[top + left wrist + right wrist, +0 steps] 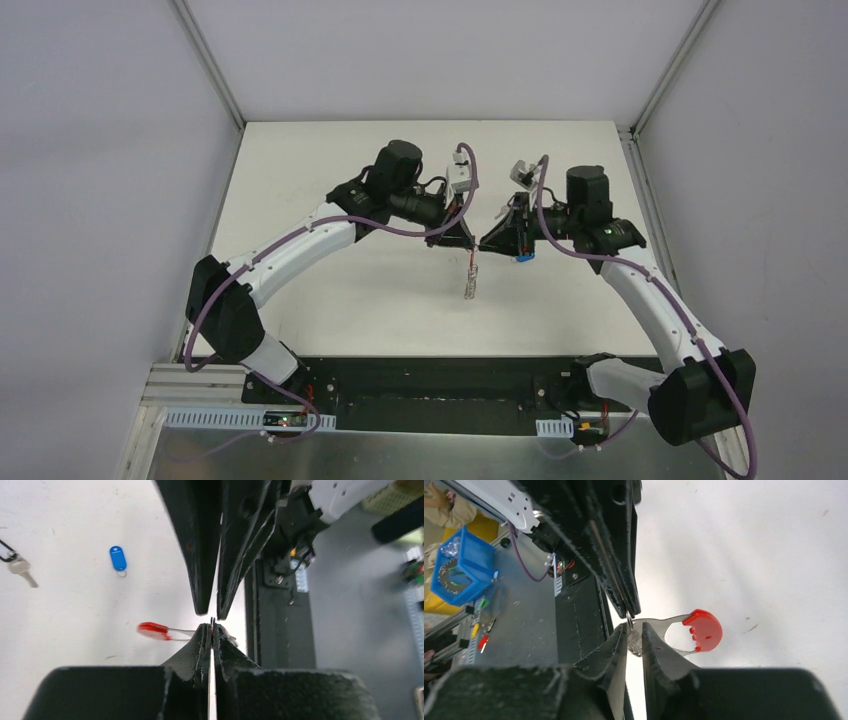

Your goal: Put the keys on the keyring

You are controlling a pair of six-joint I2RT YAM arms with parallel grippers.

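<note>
Above the table's middle, the two grippers meet tip to tip. My left gripper (pixel 212 626) (pixel 468 240) is shut on a thin metal ring at the top of the keyring (pixel 470 282), which hangs below the tips. Its red band (pixel 154 630) (pixel 703 629) hangs free beside the fingers. My right gripper (pixel 634 630) (pixel 487 243) has its jaws slightly apart, with the keyring's metal end in the gap. Two things lie on the table in the left wrist view: a blue key tag and a silver key (pixel 21 569) with a dark loop.
The black base rail (pixel 280 630) runs along the table's near edge. Off the table, a blue bin (pixel 461 570) stands on a metal shelf. Cage posts (pixel 215 70) rise at the table's far corners.
</note>
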